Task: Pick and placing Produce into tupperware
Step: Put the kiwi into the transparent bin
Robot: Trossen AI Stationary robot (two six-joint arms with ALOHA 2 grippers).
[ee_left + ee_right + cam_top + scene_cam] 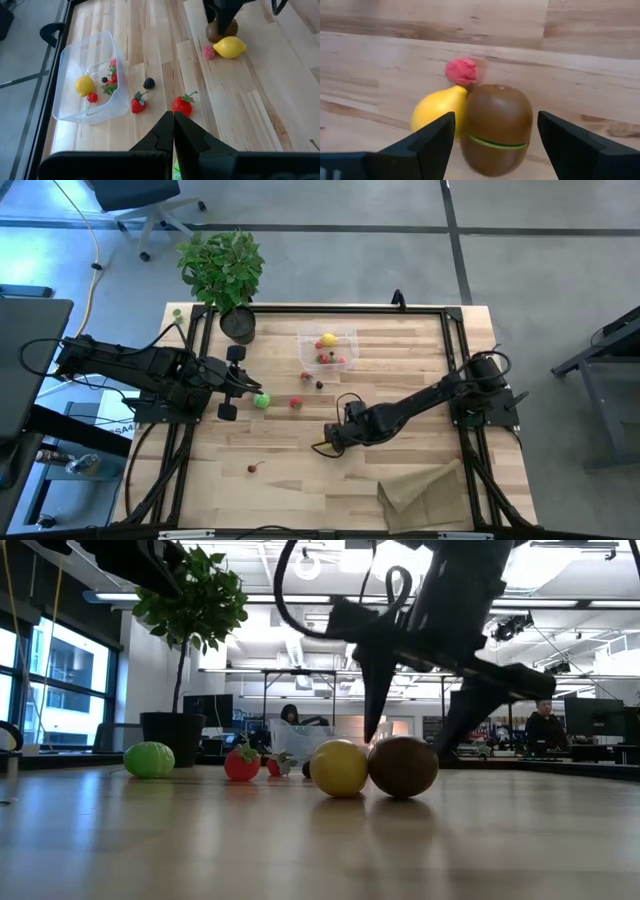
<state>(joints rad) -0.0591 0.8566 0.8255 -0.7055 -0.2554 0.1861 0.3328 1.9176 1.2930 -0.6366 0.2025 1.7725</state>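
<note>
My right gripper (495, 122) is open and low over the table's middle (332, 440). Its fingers stand on either side of the brown kiwi (496, 129) without touching it. A yellow lemon (438, 113) lies against the kiwi, and a pink berry (461, 70) sits behind them. My left gripper (173, 124) is shut and hovers at the table's left, above the green lime (261, 400), which rests on the wood. The clear tupperware (327, 348) near the far edge holds a second lemon (84, 85) and some berries. Two strawberries (182, 105) and a blackberry (148, 83) lie outside it.
A potted plant (222, 268) stands at the far left corner. A crumpled paper bag (430, 495) lies at the near right. A lone cherry (253, 468) rests near the front left. The blackberry and a strawberry lie between the kiwi and the container.
</note>
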